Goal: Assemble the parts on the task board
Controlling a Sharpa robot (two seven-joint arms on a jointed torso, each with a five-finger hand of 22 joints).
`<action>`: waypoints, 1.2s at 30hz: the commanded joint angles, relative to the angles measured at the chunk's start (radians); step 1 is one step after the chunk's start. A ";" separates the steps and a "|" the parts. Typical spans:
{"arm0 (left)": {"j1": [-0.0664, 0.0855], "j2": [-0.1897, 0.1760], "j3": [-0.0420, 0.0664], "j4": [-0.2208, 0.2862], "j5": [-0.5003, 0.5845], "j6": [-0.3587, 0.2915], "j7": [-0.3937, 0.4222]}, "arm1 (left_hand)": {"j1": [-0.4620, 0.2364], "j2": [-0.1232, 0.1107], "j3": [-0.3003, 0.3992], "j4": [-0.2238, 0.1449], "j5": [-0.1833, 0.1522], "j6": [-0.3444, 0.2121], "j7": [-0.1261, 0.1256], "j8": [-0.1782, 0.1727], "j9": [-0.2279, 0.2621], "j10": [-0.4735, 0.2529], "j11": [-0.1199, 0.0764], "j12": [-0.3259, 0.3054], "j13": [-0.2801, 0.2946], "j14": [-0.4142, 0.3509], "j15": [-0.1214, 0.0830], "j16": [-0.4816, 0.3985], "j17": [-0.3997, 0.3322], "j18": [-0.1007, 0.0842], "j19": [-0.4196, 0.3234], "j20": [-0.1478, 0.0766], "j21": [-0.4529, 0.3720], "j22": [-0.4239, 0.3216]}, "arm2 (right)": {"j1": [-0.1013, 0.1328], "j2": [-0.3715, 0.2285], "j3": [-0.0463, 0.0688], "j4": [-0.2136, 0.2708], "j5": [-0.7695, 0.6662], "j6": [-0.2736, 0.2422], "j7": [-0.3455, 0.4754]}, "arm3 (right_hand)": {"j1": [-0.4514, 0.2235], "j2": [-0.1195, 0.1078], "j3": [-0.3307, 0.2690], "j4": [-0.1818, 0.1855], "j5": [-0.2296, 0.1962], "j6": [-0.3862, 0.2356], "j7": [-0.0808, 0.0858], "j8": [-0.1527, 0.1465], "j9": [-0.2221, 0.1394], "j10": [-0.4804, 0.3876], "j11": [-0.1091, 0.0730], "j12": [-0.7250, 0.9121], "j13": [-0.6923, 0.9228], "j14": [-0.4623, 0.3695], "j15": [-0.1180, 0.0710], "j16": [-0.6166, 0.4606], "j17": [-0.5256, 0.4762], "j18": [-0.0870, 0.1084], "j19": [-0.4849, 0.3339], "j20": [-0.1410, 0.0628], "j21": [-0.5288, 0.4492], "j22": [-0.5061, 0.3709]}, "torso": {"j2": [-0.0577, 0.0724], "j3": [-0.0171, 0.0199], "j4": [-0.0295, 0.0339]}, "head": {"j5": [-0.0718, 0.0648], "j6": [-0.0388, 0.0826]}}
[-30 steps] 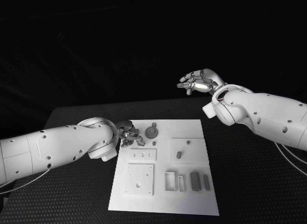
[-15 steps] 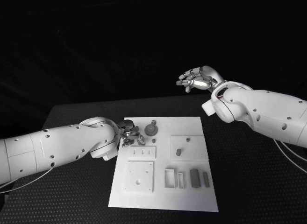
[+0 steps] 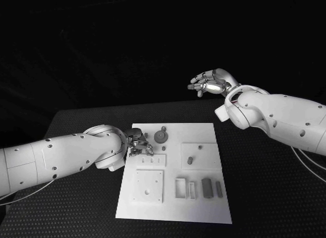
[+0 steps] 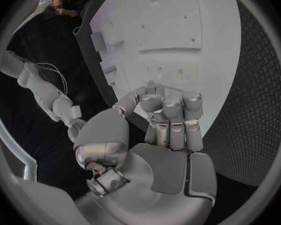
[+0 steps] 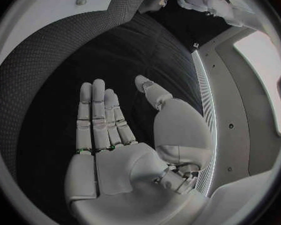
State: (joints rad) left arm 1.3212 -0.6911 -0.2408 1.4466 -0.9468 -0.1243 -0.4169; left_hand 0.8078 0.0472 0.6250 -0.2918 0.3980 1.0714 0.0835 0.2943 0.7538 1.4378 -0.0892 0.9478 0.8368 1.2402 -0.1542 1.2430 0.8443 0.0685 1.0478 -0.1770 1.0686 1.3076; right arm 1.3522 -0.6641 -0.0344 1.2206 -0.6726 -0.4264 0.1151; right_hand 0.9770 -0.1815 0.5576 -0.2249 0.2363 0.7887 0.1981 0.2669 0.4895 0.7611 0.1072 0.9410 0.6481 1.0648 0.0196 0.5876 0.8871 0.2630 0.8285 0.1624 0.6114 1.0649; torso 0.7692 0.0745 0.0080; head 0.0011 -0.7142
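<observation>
The white task board (image 3: 200, 210) lies in the middle of the black table. It carries grey parts: a round disc (image 3: 161, 137), a short peg (image 3: 189, 160) and upright blocks (image 3: 206, 188). My left hand (image 3: 139, 144) hovers low over the board's far left corner, just beside the disc. Its fingers (image 4: 168, 107) are curled in toward the thumb, and I see a small grey part between them. My right hand (image 3: 211, 83) is raised high beyond the table's far edge, well away from the board. It holds nothing, with the palm flat and the fingers (image 5: 98, 115) stretched out.
A square white plate (image 3: 148, 186) and a small frame (image 3: 180, 188) sit in the board's near half, and a slotted block (image 3: 153, 160) is just in front of my left hand. Bare black table (image 3: 270, 188) surrounds the board on all sides.
The whole picture has shifted slightly. My right hand has stayed still. My left hand stays at the board's far left corner.
</observation>
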 commanded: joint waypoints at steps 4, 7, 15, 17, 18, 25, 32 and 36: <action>-0.005 -0.002 0.000 0.010 -0.057 0.012 0.002 | 0.001 0.009 0.008 0.000 0.011 0.164 -0.093 0.004 0.016 -0.020 -0.032 0.008 -0.002 0.049 -0.059 0.006 -0.002 0.010 -0.008 -0.097 0.008 0.020 | 0.000 0.002 0.001 -0.002 -0.002 0.017 0.006 | 0.003 0.008 0.000 -0.004 0.006 -0.002 0.006 0.004 -0.002 -0.005 0.000 0.005 -0.003 0.002 0.006 -0.006 0.003 -0.001 -0.009 0.001 -0.006 0.002 | 0.001 -0.0002 -0.0004 | 0.002 -0.002; -0.011 -0.001 0.000 0.008 -0.063 0.009 0.002 | 0.000 0.009 0.008 0.000 0.012 0.165 -0.093 0.005 0.016 -0.020 -0.032 0.009 -0.002 0.049 -0.059 0.007 -0.002 0.010 -0.008 -0.097 0.009 0.020 | 0.000 0.004 0.001 -0.003 -0.002 0.017 0.006 | 0.003 0.008 0.000 -0.004 0.008 -0.003 0.006 0.004 -0.003 -0.007 0.001 0.006 -0.006 0.002 0.007 -0.009 0.005 -0.001 -0.010 0.001 -0.006 0.003 | 0.001 -0.0001 -0.0009 | 0.003 -0.002; -0.033 0.002 0.000 0.003 -0.072 0.000 0.005 | -0.009 0.016 0.008 0.000 0.008 0.168 -0.094 0.005 0.017 -0.019 -0.033 0.011 -0.005 0.049 -0.059 0.011 -0.005 0.010 -0.008 -0.097 0.012 0.019 | 0.000 0.003 0.001 -0.004 -0.002 0.017 0.005 | 0.005 0.009 0.000 -0.006 0.011 -0.002 0.007 0.005 -0.005 -0.010 0.001 0.009 -0.010 0.002 0.007 -0.014 0.010 -0.001 -0.012 0.002 -0.008 0.004 | 0.001 -0.0010 -0.0012 | 0.002 -0.003; -0.034 0.003 0.000 0.002 -0.078 -0.001 0.006 | -0.012 0.017 0.008 0.001 0.004 0.169 -0.095 0.005 0.017 -0.019 -0.033 0.012 -0.006 0.049 -0.059 0.013 -0.006 0.011 -0.009 -0.097 0.013 0.019 | 0.000 0.004 0.001 -0.004 -0.002 0.018 0.005 | 0.005 0.010 0.000 -0.006 0.012 -0.002 0.007 0.005 -0.005 -0.010 0.002 0.010 -0.011 0.002 0.007 -0.015 0.011 -0.001 -0.012 0.002 -0.009 0.005 | 0.001 -0.0005 -0.0010 | 0.001 -0.003; -0.035 0.003 0.000 0.002 -0.078 -0.002 0.006 | -0.012 0.017 0.008 0.001 0.002 0.169 -0.095 0.005 0.017 -0.019 -0.033 0.013 -0.007 0.049 -0.059 0.013 -0.006 0.011 -0.009 -0.097 0.013 0.019 | 0.000 0.004 0.001 -0.005 -0.002 0.019 0.005 | 0.005 0.010 0.000 -0.006 0.013 -0.002 0.007 0.006 -0.005 -0.010 0.002 0.010 -0.012 0.002 0.007 -0.015 0.011 -0.001 -0.012 0.003 -0.009 0.005 | 0.001 -0.0004 -0.0010 | 0.001 -0.004; -0.037 0.003 0.001 0.002 -0.080 0.005 0.008 | -0.014 0.018 0.009 0.001 -0.001 0.169 -0.095 0.005 0.017 -0.019 -0.034 0.013 -0.008 0.049 -0.060 0.014 -0.008 0.011 -0.009 -0.097 0.014 0.019 | 0.000 0.005 0.001 -0.005 -0.002 0.019 0.005 | 0.006 0.011 0.000 -0.006 0.016 -0.002 0.007 0.006 -0.006 -0.012 0.002 0.012 -0.015 0.003 0.008 -0.019 0.014 -0.001 -0.013 0.003 -0.010 0.006 | 0.001 -0.0004 -0.0013 | 0.001 -0.004; -0.039 0.005 0.001 -0.003 -0.087 0.006 0.009 | -0.017 0.019 0.010 0.001 -0.006 0.170 -0.095 0.005 0.017 -0.019 -0.034 0.014 -0.010 0.048 -0.060 0.016 -0.009 0.011 -0.010 -0.097 0.015 0.018 | 0.000 0.007 0.000 -0.005 -0.002 0.020 0.005 | 0.005 0.011 0.000 -0.005 0.018 -0.002 0.007 0.007 -0.007 -0.013 0.002 0.014 -0.017 0.003 0.008 -0.021 0.017 -0.001 -0.013 0.003 -0.010 0.007 | 0.001 0.0002 -0.0010 | 0.002 -0.005; -0.045 0.008 0.001 -0.005 -0.087 0.010 0.009 | -0.017 0.019 0.010 0.001 -0.008 0.170 -0.095 0.005 0.017 -0.019 -0.034 0.015 -0.011 0.048 -0.060 0.016 -0.010 0.012 -0.010 -0.097 0.015 0.018 | 0.000 0.008 0.000 -0.005 -0.002 0.019 0.005 | 0.005 0.012 0.000 -0.005 0.020 -0.002 0.007 0.007 -0.007 -0.013 0.002 0.015 -0.018 0.003 0.008 -0.023 0.018 -0.001 -0.013 0.003 -0.011 0.007 | 0.001 0.0000 -0.0022 | 0.002 -0.004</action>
State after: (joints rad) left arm 1.2787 -0.6865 -0.2399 1.4407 -1.0259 -0.1242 -0.4155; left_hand 0.7867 0.0553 0.6291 -0.2919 0.3939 1.0717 0.0831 0.2973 0.7727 1.4394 -0.0954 0.9566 0.8276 1.2452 -0.1596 1.2547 0.8362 0.0623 1.0449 -0.1731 1.0802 1.3073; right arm 1.3522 -0.6572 -0.0345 1.2153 -0.6728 -0.4203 0.1137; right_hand 0.9809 -0.1776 0.5576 -0.2249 0.2513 0.7889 0.1975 0.2708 0.4837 0.7541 0.1072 0.9524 0.6305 1.0685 0.0234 0.5684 0.9046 0.2623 0.8249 0.1659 0.6076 1.0707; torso 0.7699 0.0745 0.0065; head 0.0033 -0.7189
